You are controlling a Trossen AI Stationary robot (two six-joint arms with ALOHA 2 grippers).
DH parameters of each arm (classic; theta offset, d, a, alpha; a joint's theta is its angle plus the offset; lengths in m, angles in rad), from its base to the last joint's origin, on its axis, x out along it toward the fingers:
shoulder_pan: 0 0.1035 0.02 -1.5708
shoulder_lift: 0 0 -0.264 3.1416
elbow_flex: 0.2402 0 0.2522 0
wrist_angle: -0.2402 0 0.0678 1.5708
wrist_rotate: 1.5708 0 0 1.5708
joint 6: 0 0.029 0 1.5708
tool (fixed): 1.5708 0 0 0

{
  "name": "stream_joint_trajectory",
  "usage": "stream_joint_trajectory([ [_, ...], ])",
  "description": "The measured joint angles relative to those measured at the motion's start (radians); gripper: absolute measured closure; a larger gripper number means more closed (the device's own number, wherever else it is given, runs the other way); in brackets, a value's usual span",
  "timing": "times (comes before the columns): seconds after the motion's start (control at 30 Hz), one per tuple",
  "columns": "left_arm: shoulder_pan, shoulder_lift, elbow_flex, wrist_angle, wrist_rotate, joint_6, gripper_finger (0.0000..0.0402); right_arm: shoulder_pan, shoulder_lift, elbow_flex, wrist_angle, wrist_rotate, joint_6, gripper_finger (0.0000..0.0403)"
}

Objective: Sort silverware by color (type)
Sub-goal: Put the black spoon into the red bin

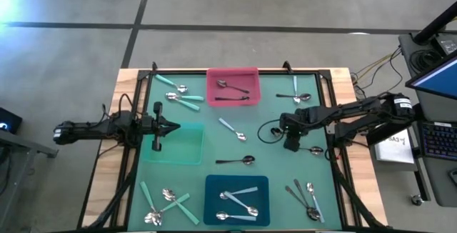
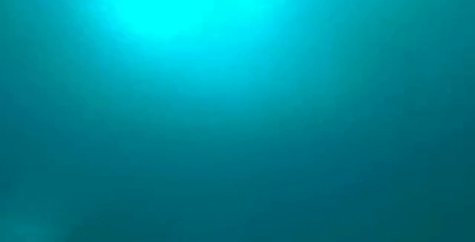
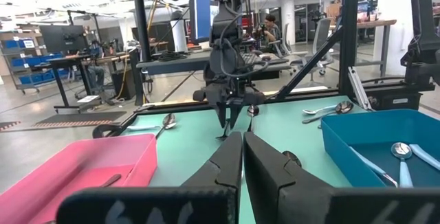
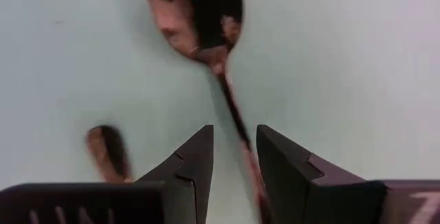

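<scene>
The right gripper (image 4: pixel 234 159) was down at the counter (image 1: pixel 271 172) on its right side, its two dark fingers parted around the thin handle of a dark metal spoon (image 4: pixel 206 18), not yet clamped on it. That spoon lay flat, its long axis running straight away from the wrist, its shiny bowl at the far end and its handle passing between the fingers. The left gripper (image 3: pixel 242 157) waited clenched and empty over the green tray (image 1: pixel 187 147) on the left, which held nothing. Beyond them the sorting looked partly done: the pink tray (image 1: pixel 233 73) at the far edge held two dark spoons, and the blue tray (image 1: pixel 214 190) at the near edge held several pale blue ones. Much was left, by my reading: mint-green spoons lay in clusters at the far left (image 1: pixel 178 93) and near left (image 1: pixel 166 203), dark spoons in a group at the near right (image 1: pixel 307 199), and single spoons were scattered across the middle, pointing various ways. The low view showed only a blank teal blur.
</scene>
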Motion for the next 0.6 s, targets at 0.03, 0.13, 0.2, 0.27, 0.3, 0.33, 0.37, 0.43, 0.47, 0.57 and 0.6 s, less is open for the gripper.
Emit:
stream_joint_trajectory([
  [0.03, 0.000, 0.000, 0.000, 0.000, 0.000, 0.000, 0.0402, 0.000, 0.005, 0.000, 0.001, 0.015, -0.005, 0.0300],
  [0.13, 0.000, 0.000, 0.000, 0.000, 0.000, 0.000, 0.0402, 0.000, 0.013, -0.003, 0.010, 0.025, -0.008, 0.0298],
  [0.2, 0.000, 0.000, 0.000, 0.000, 0.000, 0.000, 0.0402, 0.000, 0.019, -0.003, 0.013, 0.025, -0.011, 0.0296],
  [0.27, 0.000, 0.000, 0.000, 0.000, 0.000, 0.000, 0.0402, 0.000, 0.019, -0.004, 0.015, 0.025, -0.014, 0.0297],
  [0.3, 0.000, 0.000, 0.000, 0.000, 0.000, 0.000, 0.0402, 0.000, 0.019, -0.006, 0.019, 0.025, -0.014, 0.0298],
  [0.33, 0.000, 0.000, 0.000, 0.000, 0.000, 0.000, 0.0402, 0.000, 0.019, -0.007, 0.024, 0.025, -0.015, 0.0300],
  [0.37, 0.000, 0.000, 0.000, 0.000, 0.000, 0.000, 0.0402, 0.000, 0.019, -0.009, 0.029, 0.028, -0.016, 0.0301],
  [0.43, 0.000, 0.000, 0.000, 0.000, 0.000, 0.000, 0.0402, 0.000, 0.019, -0.014, 0.047, 0.034, -0.024, 0.0305],
  [0.47, 0.000, 0.000, 0.000, 0.000, 0.000, 0.000, 0.0402, 0.000, 0.024, -0.016, 0.060, 0.035, -0.031, 0.0306],
  [0.57, 0.000, 0.000, 0.000, 0.000, 0.000, 0.000, 0.0402, 0.000, 0.046, -0.018, 0.080, 0.040, -0.033, 0.0314],
  [0.6, 0.000, 0.000, 0.000, 0.000, 0.000, 0.000, 0.0402, 0.000, 0.057, -0.018, 0.085, 0.040, -0.028, 0.0318],
])
